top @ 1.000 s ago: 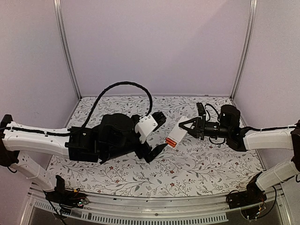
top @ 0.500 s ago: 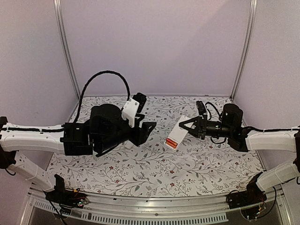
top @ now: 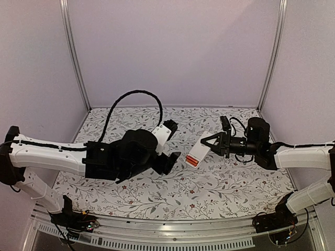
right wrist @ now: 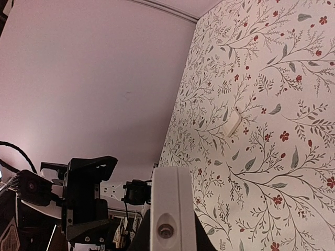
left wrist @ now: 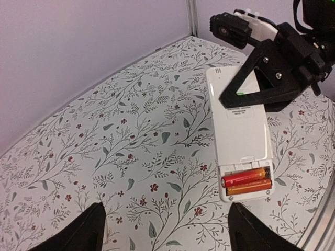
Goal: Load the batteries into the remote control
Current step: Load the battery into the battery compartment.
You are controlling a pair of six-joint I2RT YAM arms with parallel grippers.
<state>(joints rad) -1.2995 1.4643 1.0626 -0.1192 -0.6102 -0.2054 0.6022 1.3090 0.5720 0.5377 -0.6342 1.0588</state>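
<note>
The white remote control (left wrist: 238,128) is held in the air with its back up. Its open compartment at the near end holds both orange-red batteries (left wrist: 246,180) side by side. My right gripper (top: 211,142) is shut on the remote's far end; its fingers (left wrist: 261,78) clamp both sides. In the top view the remote (top: 199,147) slants down toward the left arm, with orange-red at its low end. The right wrist view shows the remote's end face (right wrist: 168,209) between my right gripper's (right wrist: 170,232) jaws. My left gripper (left wrist: 170,235) is open and empty, just short of the battery end (top: 170,161).
A small white flat piece (right wrist: 233,122) lies on the floral table cloth (left wrist: 131,136). The left arm's black cable (top: 131,97) loops above the table. Lilac walls and metal posts (top: 76,57) close in the back and sides.
My left gripper pulled back and up from the remote, then came down close to its battery end again. The remote in the right gripper has barely moved.
</note>
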